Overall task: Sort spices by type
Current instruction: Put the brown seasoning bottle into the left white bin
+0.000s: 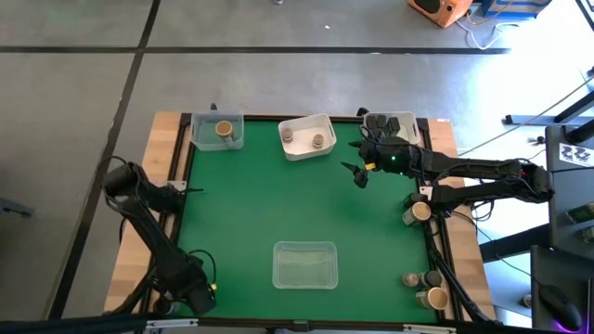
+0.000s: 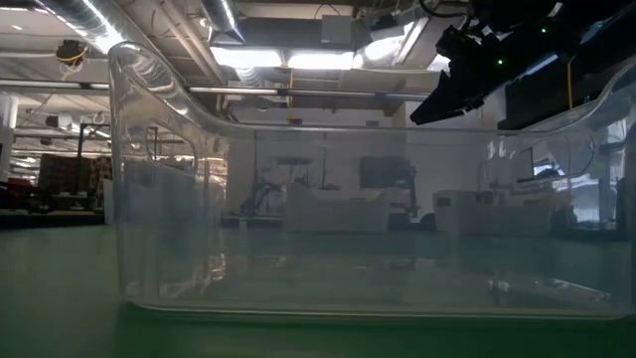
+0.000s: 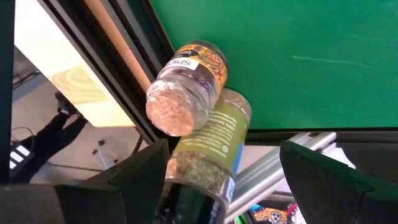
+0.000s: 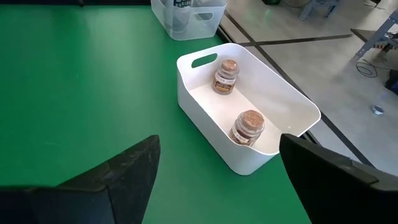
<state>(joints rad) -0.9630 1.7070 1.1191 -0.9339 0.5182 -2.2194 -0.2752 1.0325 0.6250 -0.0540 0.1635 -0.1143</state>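
Note:
My left gripper is open at the table's near-left corner. In its wrist view two jars stand upright at the table's edge. One is a green-herb jar, which stands between the fingers. The other is a tan-topped jar, just beyond it. My right gripper is open and empty. It hovers above the mat, near the white tray, where two tan-topped jars stand upright. A clear far-left tray holds one jar. A far-right tray holds dark jars. My left gripper has its open fingers on either side of the green-herb jar's near end. Whether a finger touches the jar, I cannot tell.
An empty clear tray sits near the table's near edge and fills the low view. Several loose jars stand along the right edge. Open green mat lies in the middle.

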